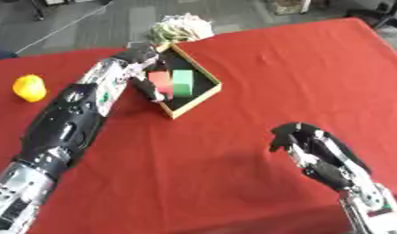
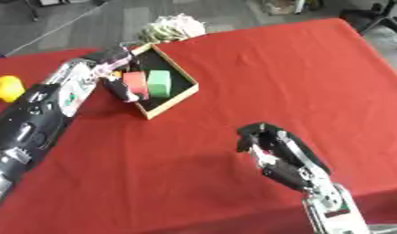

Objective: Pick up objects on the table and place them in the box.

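Box [image 1: 203, 94], a shallow wooden tray with a black floor, is sitting askew on the red table [image 1: 258, 68] at about eleven o'clock from the middle of the view. Inside it a red block [image 1: 160, 79] and a green block [image 1: 182, 81] are standing side by side, touching, the red one toward nine o'clock of the green.

Reaching in from the view's left, the left hand [image 1: 147, 81] is hanging over the box's nine o'clock wall, its fingers pointing down beside the red block and seeming to touch that block's near face. Whether they are curled round the block or only resting against it, I cannot tell.

Lying well apart from that hand, at nine o'clock of it near the table's edge, is a yellow rounded object [image 1: 29, 87]. Just beyond the box's twelve o'clock corner a pale crumpled bundle [image 1: 180, 28] is sitting at the table's far edge.

Showing at about five o'clock in the view, the right hand [image 2: 270, 147] is hovering above bare cloth, well apart from the box, its fingers bending downward and holding nothing.
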`<state>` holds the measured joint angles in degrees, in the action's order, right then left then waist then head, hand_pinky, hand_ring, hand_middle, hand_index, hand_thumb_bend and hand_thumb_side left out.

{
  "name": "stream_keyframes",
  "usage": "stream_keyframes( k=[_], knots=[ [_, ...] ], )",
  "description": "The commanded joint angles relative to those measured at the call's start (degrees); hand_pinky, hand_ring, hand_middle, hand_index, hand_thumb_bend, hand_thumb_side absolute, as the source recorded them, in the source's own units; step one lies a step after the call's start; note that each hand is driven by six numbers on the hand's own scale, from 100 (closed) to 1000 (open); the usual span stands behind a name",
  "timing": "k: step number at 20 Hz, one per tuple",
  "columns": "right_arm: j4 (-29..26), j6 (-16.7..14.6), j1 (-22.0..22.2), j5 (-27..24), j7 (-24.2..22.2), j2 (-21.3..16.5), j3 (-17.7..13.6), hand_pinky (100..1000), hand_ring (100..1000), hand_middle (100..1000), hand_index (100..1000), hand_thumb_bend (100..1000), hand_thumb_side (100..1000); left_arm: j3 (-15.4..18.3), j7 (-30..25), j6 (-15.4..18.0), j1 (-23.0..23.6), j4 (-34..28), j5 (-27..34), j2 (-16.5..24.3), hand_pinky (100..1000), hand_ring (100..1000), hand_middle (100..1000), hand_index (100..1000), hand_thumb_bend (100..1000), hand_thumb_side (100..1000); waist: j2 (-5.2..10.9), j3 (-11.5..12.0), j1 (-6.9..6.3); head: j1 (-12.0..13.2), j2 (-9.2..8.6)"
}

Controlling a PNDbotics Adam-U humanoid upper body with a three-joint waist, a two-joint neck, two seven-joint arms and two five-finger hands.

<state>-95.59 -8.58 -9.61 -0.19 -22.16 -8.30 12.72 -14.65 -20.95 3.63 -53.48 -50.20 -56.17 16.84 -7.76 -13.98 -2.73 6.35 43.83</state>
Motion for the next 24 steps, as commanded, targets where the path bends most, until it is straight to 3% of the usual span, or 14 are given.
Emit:
stream_keyframes(
  k=[1,6,10,13,17,24],
  knots=[
    [-0.5,-0.1,-0.8,-0.3,-0.2,0.1,0.0,731,582,541,717,100,424,-0.4,0.1,0.2,-1.1,-0.4,0.4,-0.3,689,569,529,701,386,186,0.16,-0.1,0.01,0.1,-0.57],
    [-0.3,-0.1,-0.9,-0.2,-0.3,0.1,0.1,731,582,541,716,100,424,-0.6,1.3,0.0,-1.1,-0.1,-0.3,-1.0,727,625,625,786,444,178,0.23,-0.2,0.0,0.2,-0.73],
    [-0.2,-0.1,-0.9,-0.2,-0.3,0.1,0.1,731,582,541,716,100,424,-0.7,3.8,-0.4,-1.2,-0.9,-2.3,-0.8,783,719,750,858,519,162,0.3,-0.2,-0.06,0.0,-0.83],
    [-0.1,-0.2,-0.9,-0.1,-0.4,0.1,0.1,731,582,541,716,100,425,-0.5,6.9,-1.2,-1.3,-1.8,-3.8,-0.5,812,761,794,882,556,248,0.35,-0.2,-0.13,0.0,-0.9],
    [0.0,-0.2,-0.9,-0.1,-0.3,0.1,0.0,731,582,540,716,100,424,0.0,10.9,-2.2,-1.2,-2.5,-3.3,0.1,823,774,814,894,568,315,0.41,-0.1,-0.13,-0.2,-1.01],
    [0.1,-0.3,-0.8,0.1,-0.1,0.1,-0.3,732,582,540,717,100,422,0.8,18.1,-4.6,-0.6,-3.8,-0.3,2.6,805,745,774,861,521,241,0.37,0.3,-0.1,-0.8,-1.26]
  ],
)
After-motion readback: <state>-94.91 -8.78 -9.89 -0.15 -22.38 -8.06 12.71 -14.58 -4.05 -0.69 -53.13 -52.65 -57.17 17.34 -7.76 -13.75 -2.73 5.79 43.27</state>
